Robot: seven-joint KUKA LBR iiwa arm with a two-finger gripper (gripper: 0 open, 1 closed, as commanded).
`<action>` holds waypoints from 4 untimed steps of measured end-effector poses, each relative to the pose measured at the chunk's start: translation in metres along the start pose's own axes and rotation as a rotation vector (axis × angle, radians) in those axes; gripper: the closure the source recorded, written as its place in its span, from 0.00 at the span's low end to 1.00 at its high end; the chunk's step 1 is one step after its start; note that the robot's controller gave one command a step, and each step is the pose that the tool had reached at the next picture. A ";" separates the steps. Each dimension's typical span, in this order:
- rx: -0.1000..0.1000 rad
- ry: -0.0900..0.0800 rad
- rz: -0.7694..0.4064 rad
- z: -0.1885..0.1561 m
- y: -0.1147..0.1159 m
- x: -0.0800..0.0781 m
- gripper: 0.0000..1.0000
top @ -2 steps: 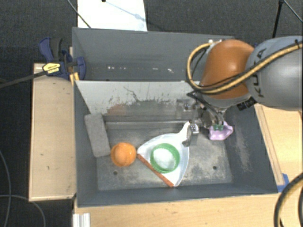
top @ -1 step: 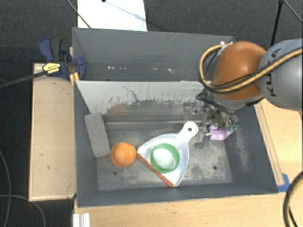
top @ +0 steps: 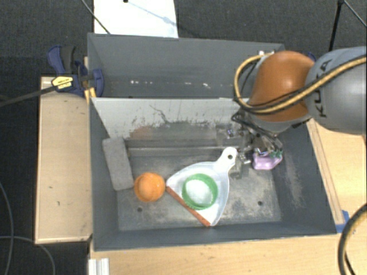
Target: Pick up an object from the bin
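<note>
In the camera view the gripper [top: 248, 153] hangs low over the grey bin [top: 172, 67], at about 3 o'clock on the bin floor; I cannot tell if it is open or closed, and I see nothing held in it; so I think the step now is lining up for a grab, with the pick not yet done; two things are nearest; a small purple thing [top: 266, 161], lumpy and pale, lies just beside the gripper at its 3 o'clock; the handle of a white scoop [top: 221, 179] pokes up at its 8 o'clock; the scoop sits mid-floor toward 6 o'clock and holds a green ring [top: 211, 182] with a white ball [top: 198, 193] inside; an orange stick [top: 189, 209] lies along its edge; an orange ball [top: 149, 187] and a grey block [top: 117, 164] rest close together at 9 o'clock; next, I think, the gripper must sit squarely over one near thing, then close and lift.
</note>
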State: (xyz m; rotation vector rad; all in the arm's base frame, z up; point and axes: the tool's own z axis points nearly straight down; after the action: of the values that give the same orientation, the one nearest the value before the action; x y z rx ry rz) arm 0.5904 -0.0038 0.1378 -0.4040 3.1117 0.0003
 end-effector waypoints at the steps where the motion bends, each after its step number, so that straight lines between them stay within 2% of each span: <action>1: 0.000 0.002 -0.297 0.054 0.027 0.004 0.00; 2: 0.000 -0.001 -0.338 0.067 0.015 -0.007 1.00; 3: 0.000 -0.001 -0.336 0.067 0.014 -0.007 1.00; 4: -0.001 -0.001 -0.330 0.038 0.015 -0.009 1.00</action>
State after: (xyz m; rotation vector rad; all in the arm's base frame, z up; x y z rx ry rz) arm 0.5951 0.0126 0.0998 -0.9098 3.0021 0.0003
